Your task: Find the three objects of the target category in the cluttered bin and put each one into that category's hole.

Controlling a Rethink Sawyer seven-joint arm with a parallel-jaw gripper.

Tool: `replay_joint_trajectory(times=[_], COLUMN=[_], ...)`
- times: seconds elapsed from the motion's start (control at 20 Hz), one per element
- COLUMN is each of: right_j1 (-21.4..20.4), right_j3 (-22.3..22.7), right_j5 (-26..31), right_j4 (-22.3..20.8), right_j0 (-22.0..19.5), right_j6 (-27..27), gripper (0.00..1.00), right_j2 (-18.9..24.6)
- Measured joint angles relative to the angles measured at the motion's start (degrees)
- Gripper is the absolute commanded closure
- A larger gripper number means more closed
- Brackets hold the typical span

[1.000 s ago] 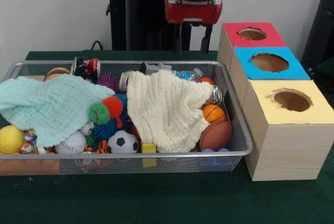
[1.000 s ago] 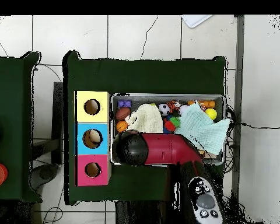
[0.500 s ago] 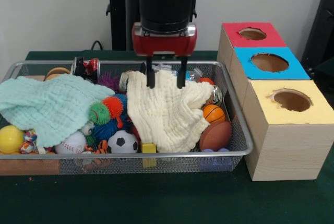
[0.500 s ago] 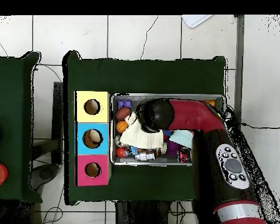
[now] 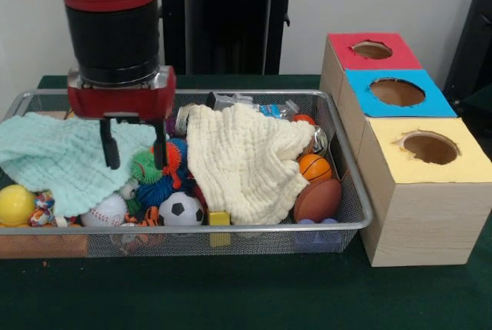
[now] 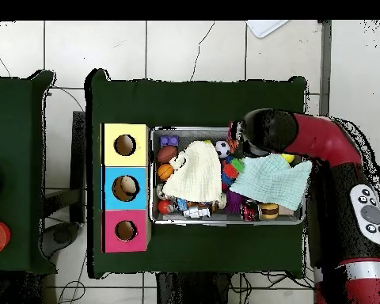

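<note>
Red and black, the gripper (image 5: 134, 154) hangs above the wire bin (image 5: 347, 184), its two fingers spread apart (nothing between them) over the mint cloth (image 5: 69, 157) and spiky balls (image 5: 157, 165). The cream cloth (image 5: 242, 157) lies beside them.

In the front view, a wire mesh bin (image 5: 350, 191) sits on the green-covered surface (image 5: 231, 299), with a row of three wooden boxes with holed tops (image 5: 407, 184) just beside it on the right. Inside the bin, a cream knitted cloth (image 5: 246, 161) lies right of centre and a mint knitted cloth (image 5: 65, 157) lies left. Between the cloths sits a cluster of spiky rubber balls (image 5: 157, 172), with a black-and-white soccer ball (image 5: 181, 210) in front of them and a brown toy football (image 5: 317, 200) at the front right corner.
</note>
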Motion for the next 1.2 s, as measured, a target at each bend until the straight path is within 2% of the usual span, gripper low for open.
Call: replay_joint_trajectory(times=[0.1,0.35,0.7,0.9,1.1,1.2], right_j1=[2.40,6.68,10.06,10.48,11.42,12.49], right_j3=[-2.56,-4.95,-4.74,-4.40,-5.18,-6.10], right_j5=[-0.01,0.00,-0.02,-0.04,-1.02,-2.86], right_j4=[-0.21,-0.24,-0.22,-0.27,-2.39,-5.49], right_j0=[-1.30,-1.32,0.78,2.18,3.88,5.09], right_j6=[-1.21,-1.26,-1.26,-1.26,-1.26,-1.26], gripper=[0.00,0.00,0.00,0.00,0.00,0.00], right_j2=[0.39,0.41,0.42,0.43,0.40,0.27])
